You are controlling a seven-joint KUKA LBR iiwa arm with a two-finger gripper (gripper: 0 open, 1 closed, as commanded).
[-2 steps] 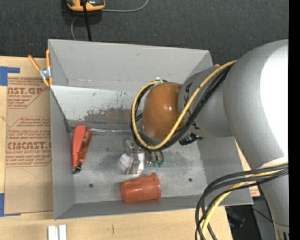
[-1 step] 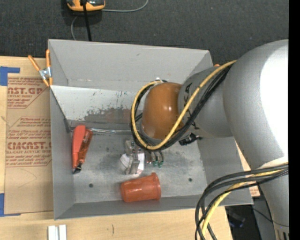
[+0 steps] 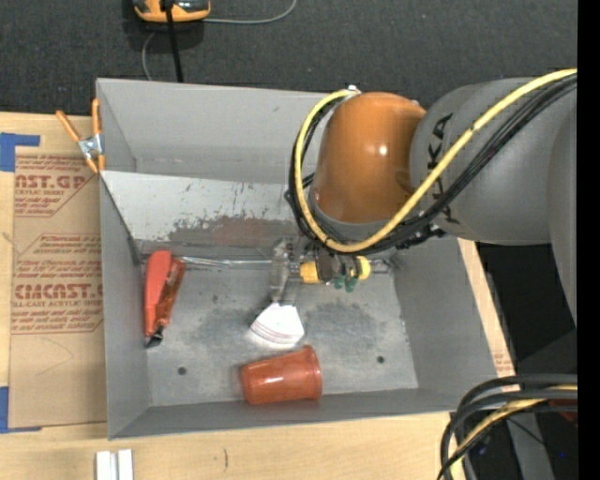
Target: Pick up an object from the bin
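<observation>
At least four things in the bin (image 3: 206,122); fingers (image 3: 280,277) by the white ribbed piece (image 3: 277,324) mid-floor, their gap indiscernible

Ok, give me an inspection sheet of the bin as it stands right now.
Surface: grey metal bin, floor scuffed.
Job's things: white rounded piece mid-floor; red plastic cup on its side by the view's lower wall; orange-red tool at the left; long silvery thing along the floor's far side.
Clutter: nothing seen.
Grippers: gripper just above the white rounded piece.
Cables: yellow and black cables looped round the orange wrist cover.
Surroundings: orange-black device beyond the far rim.
</observation>
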